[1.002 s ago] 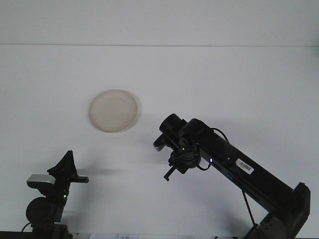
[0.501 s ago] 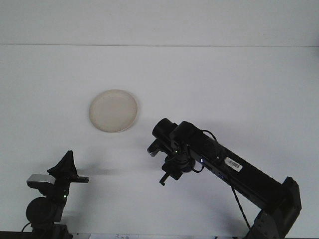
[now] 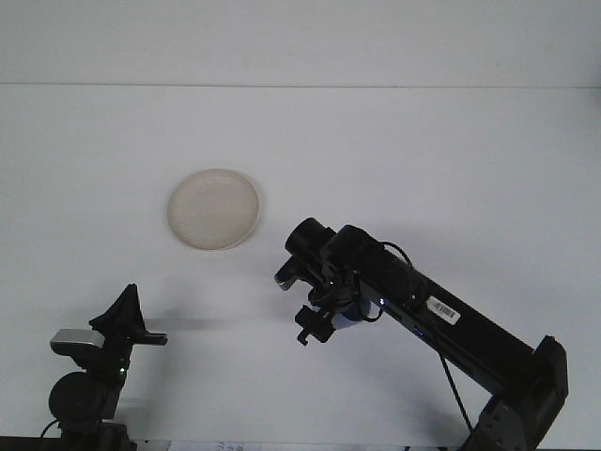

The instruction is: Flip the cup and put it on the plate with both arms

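Near the middle of the white table [image 3: 451,160], a little toward the robot, the right gripper [image 3: 315,324] hangs low over the surface at the end of its long black arm, which comes in from the lower right corner. Just under the wrist a small piece of blue [image 3: 346,311] shows, and I judge this is the cup, but most of it is hidden behind the gripper, so I cannot say if it stands upright, lies on its side, or is upside down. I also cannot tell how wide the right gripper is, or if it really has hold of the blue thing or only covers it from this view. The plate [image 3: 214,209], round and pale, lies empty up and to the left, clearly apart from the gripper. The left gripper [image 3: 127,318] waits in the lower left corner, well apart from both plate and cup; it points about level with nothing visible in it, and its opening is too dark for me to read. To my judgement the step in hand is the first one, the taking or turning of the cup by the right arm, and the placing is not yet done. The next move calls for a firm hold on the cup and a rotation of the wrist so its mouth faces up. Then it should be carried to the plate or passed to the left arm.
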Motion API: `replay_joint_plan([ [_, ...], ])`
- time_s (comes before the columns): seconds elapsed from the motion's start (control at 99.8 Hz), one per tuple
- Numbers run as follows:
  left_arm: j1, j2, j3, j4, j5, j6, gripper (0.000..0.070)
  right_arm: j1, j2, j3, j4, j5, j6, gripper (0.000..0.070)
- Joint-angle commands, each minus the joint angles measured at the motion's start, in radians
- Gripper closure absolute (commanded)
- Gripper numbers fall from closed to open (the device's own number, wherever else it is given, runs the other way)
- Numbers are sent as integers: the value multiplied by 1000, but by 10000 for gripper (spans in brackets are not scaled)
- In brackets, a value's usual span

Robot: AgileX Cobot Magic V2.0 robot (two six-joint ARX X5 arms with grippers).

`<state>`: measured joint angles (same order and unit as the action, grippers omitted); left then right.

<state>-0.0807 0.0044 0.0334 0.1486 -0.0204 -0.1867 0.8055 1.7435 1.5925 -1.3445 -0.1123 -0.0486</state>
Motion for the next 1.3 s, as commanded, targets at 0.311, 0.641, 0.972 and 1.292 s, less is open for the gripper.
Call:
replay_joint_plan([
  [0.311,0,-1,-19,10,2,-6,687,13,25,66,-29,-31,-8,308],
  [0.641,0,-1,-19,10,2,-6,687,18,25,66,-29,-52,-4,308],
  [0.972,0,-1,-19,10,2,-6,687,20,24,66,-29,-53,3,296],
  [1.292,0,-1,-19,10,2,-6,687,20,11,66,-29,-51,3,294],
])
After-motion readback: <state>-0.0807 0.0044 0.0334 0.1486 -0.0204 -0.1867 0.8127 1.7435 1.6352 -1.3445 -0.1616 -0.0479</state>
